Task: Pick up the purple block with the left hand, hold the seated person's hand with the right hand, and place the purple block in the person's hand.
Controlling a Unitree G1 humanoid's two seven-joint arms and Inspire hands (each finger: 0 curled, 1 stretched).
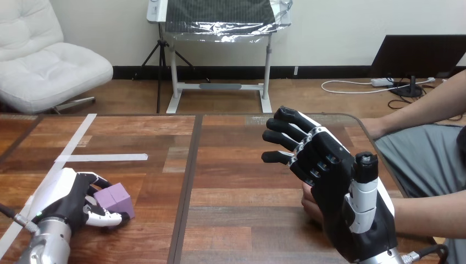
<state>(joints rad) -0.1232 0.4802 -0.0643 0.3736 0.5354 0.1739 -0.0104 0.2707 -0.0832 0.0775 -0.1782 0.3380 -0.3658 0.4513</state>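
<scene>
Fingers (98, 179) and thumb (105, 219) of the left hand (67, 201): curled round the purple block (114, 200), the fingers at its far side and the thumb along its near edge.

Purple block: found at the lower left of the frame, low on the wooden table (236, 165), enclosed by the left hand. Whether its underside is in contact with the tabletop cannot be told.

Left hand: entered from the bottom left corner on a silver forearm (48, 245), white back shell turned upward.

Right hand (329, 187): raised at the lower right of the frame, palm side shown. Its fingers (283, 137) are spread and only slightly bent, pointed toward the upper left; nothing is held. The thumb (364, 181) is stood upright beside the palm.

Person's hand (309, 206): seen just at the left edge of the right hand, mostly hidden behind it. Contact between the two cannot be told. The forearm (434, 214) is extended in from the right edge.

Second arm of the person (423, 110): laid at the table's upper right corner.

White tape strips: one horizontal (104, 158), one diagonal (74, 140), both at the left of the table, beyond the block.

Dark seam (189, 181): run down the tabletop between the two hands.
</scene>
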